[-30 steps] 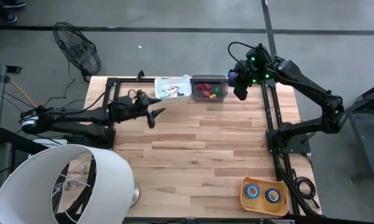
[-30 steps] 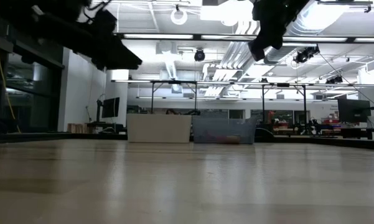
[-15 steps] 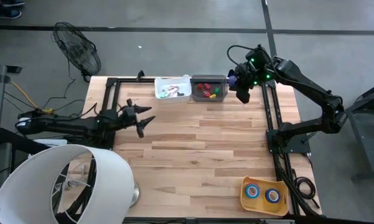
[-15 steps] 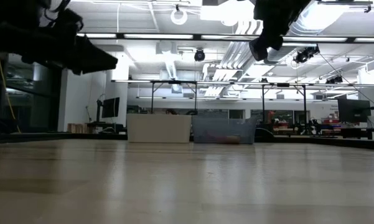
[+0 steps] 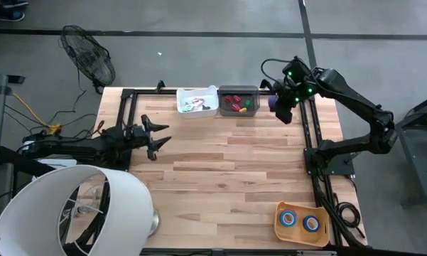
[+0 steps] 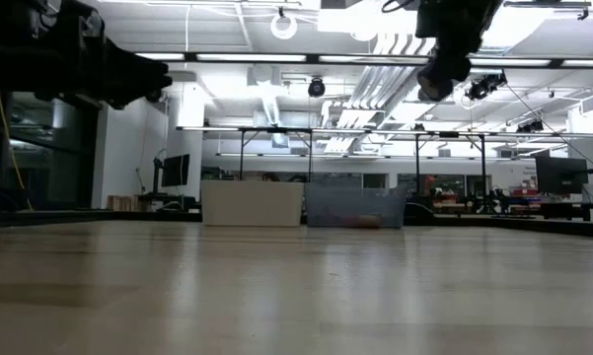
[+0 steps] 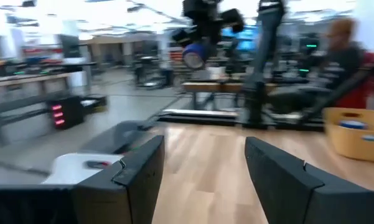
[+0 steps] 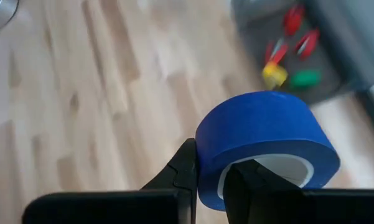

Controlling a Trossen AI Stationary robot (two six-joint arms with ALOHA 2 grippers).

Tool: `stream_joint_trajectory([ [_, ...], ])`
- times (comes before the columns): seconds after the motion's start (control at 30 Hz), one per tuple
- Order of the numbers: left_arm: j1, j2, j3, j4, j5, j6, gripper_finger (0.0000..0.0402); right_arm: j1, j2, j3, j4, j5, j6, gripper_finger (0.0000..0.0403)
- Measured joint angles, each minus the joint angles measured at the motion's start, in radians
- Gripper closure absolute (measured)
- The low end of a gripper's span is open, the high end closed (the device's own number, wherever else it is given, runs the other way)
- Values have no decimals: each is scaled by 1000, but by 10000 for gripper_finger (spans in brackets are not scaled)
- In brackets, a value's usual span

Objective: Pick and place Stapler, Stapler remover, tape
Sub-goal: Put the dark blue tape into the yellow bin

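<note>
A blue tape roll [image 8: 261, 140] sits in my right gripper [image 5: 279, 108], high above the table's far right corner, just right of the grey bin [image 5: 239, 100]. That bin holds small red, yellow and green items [image 8: 290, 53]. A white bin [image 5: 197, 101] with small items stands to its left. My left gripper [image 5: 158, 136] hovers open over the table's left edge, touching nothing. Its wrist view shows the tape roll [image 7: 194, 55] far off. An orange tray [image 5: 301, 222] at the near right corner holds two more tape rolls. My right gripper is shut on the tape roll's wall [image 8: 211, 168]. One finger [image 8: 184, 169] is outside the ring and the other [image 8: 244, 180] is inside its hole. The roll is lifted clear of the table, sticking out past the fingertips.
A large white round shade [image 5: 74, 210] covers the near left corner, and a fan [image 5: 89, 57] stands beyond the far left corner. Dark frame rails [image 5: 311, 135] run along the right edge. Bare wood [image 5: 227, 178] fills the table's middle.
My left arm has drawn back toward the table's left edge and a little toward the near edge, its fingers staying open. My right gripper has carried the tape roll a short way toward the near edge, away from the grey bin.
</note>
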Motion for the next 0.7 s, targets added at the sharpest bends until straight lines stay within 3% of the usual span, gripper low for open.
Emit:
stream_joint_trajectory([
  [0.17, 0, -25, -2, -3, 136, 5, 181, 66, -15, 0, -183, 11, 69, 369],
  [0.27, 0, -31, -3, -5, 159, 5, 181, 138, -37, 0, -264, 18, 177, 369],
  [0.5, 0, -31, -3, -33, 212, 15, 181, 379, -114, 0, -337, 42, 635, 369],
  [0.7, 0, -31, -4, -43, 277, 16, 181, 680, -158, 0, -338, 176, 1063, 369],
])
